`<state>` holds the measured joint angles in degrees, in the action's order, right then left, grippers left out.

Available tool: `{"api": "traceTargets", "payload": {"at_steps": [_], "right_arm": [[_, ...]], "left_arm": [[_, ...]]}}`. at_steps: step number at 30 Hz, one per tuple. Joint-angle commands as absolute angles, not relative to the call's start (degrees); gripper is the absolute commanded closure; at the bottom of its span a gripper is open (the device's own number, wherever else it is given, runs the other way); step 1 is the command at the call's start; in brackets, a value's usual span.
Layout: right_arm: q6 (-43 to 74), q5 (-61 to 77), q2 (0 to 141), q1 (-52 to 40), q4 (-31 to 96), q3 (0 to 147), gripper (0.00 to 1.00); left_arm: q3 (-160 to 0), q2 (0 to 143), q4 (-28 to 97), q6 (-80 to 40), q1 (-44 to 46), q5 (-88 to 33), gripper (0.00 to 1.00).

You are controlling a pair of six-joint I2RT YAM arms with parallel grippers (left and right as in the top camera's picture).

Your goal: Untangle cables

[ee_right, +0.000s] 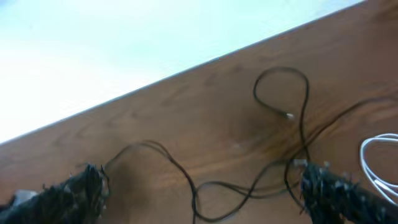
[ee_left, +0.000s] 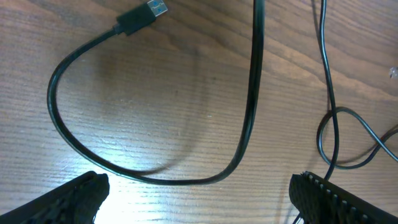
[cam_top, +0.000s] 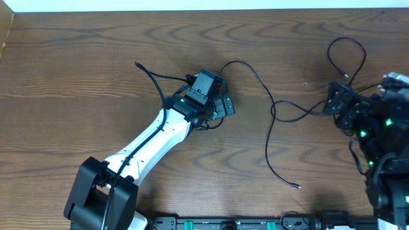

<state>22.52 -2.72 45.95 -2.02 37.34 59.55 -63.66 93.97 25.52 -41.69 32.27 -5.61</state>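
Note:
A thick black cable [ee_left: 249, 112] with a USB plug [ee_left: 144, 15] lies in a wide loop on the wooden table, just ahead of my left gripper [ee_left: 199, 188]. That gripper is open and holds nothing; its fingers are above the cable's loop. In the overhead view the left gripper [cam_top: 216, 102] sits mid-table over this cable [cam_top: 153, 80]. A thin black cable [cam_top: 271, 121] runs from there toward my right gripper [cam_top: 335, 102]. The right gripper [ee_right: 202, 180] is open above crossing thin black cables [ee_right: 249, 190]. A white cable [ee_right: 373, 158] lies at its right.
One thin cable forms a loop [cam_top: 347, 54] near the table's far right, ending in a small plug [ee_right: 289, 116]. Another plug end [cam_top: 296, 186] lies near the front. The table's far edge [ee_right: 186, 65] is close to the right gripper.

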Motion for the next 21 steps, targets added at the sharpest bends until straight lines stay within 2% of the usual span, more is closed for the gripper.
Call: {"api": "traceTargets", "payload": {"at_steps": [1,5,10,21], "right_arm": [[17.8,1.1,44.1,-3.1,29.8,53.3,0.01],[12.9,7.3,42.3,-3.8,15.3,45.8,0.01],[11.9,8.0,39.0,-5.0,2.2,37.1,0.01],[11.9,2.6,30.3,-5.4,-6.6,23.2,0.01]], "left_arm": [[-64.0,94.3,25.7,-40.7,32.2,-4.4,0.02],[-64.0,94.3,25.7,-40.7,32.2,-4.4,0.02],[-64.0,94.3,25.7,-40.7,32.2,-4.4,0.02],[-64.0,94.3,25.7,-40.7,32.2,-4.4,0.02]]}}
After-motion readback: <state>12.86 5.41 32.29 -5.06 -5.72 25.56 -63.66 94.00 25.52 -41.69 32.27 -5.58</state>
